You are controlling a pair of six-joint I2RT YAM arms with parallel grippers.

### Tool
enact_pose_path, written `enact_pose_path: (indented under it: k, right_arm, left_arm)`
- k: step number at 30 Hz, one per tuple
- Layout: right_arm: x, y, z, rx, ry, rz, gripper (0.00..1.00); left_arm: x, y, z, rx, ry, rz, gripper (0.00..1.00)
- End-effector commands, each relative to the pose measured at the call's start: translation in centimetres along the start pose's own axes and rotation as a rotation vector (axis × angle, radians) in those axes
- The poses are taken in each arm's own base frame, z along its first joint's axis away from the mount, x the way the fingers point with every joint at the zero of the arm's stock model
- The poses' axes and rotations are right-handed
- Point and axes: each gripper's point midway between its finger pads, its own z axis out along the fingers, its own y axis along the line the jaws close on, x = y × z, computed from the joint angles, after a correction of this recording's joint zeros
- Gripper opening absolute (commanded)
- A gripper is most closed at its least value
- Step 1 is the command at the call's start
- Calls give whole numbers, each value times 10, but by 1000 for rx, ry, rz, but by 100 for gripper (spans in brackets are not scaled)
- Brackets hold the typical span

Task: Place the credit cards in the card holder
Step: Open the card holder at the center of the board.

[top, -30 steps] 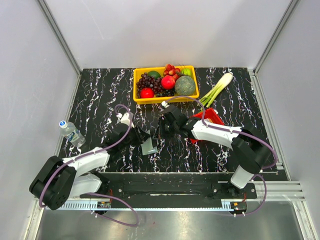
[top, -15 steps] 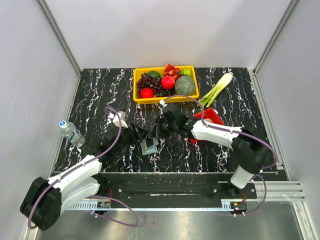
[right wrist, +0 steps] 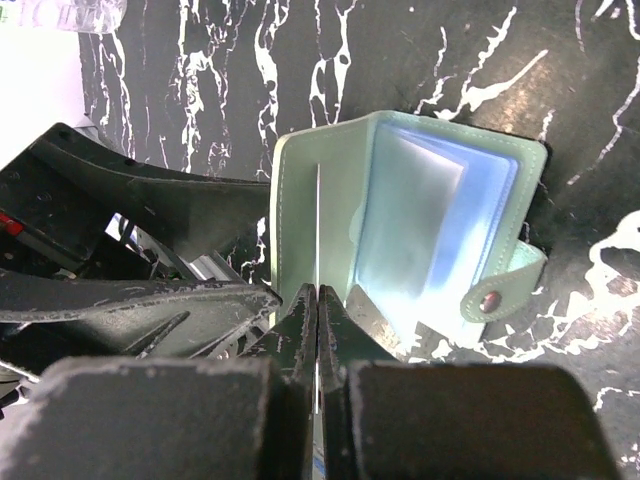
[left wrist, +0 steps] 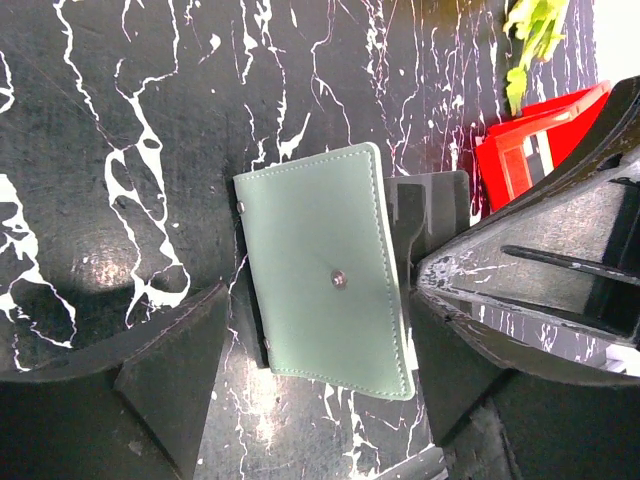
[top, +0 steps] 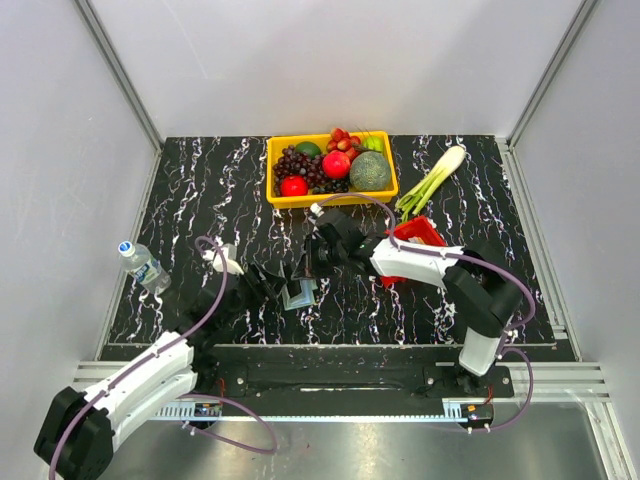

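Observation:
The card holder (top: 298,293) lies on the dark marbled table, a grey-green pouch. From the left wrist it shows its closed outer cover with a snap (left wrist: 325,275). From the right wrist it stands open (right wrist: 430,230), its clear inner pockets showing. My left gripper (left wrist: 320,300) is open, a finger on each side of the holder with a small gap to it. My right gripper (right wrist: 318,295) is shut on a thin credit card (right wrist: 318,215), seen edge-on as a whitish line. The card's far end sits at the holder's left inner fold. Other credit cards are out of view.
A red mesh basket (top: 418,236) sits just right of the right gripper (top: 318,262). At the back are a yellow tray of fruit (top: 331,168) and a leek (top: 432,178). A water bottle (top: 143,265) lies at the left edge.
My left gripper has opened, let go of the card holder and drawn back toward the near left. The right gripper, still shut on its card, has edged left over the holder.

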Motion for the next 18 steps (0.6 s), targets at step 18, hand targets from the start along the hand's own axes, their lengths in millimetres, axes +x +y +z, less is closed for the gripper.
enact_pose_path:
  k: [18]
  right_arm:
    - [0, 27, 25, -11, 23, -72, 0]
  left_arm:
    - [-3, 23, -8, -124, -18, 8, 52]
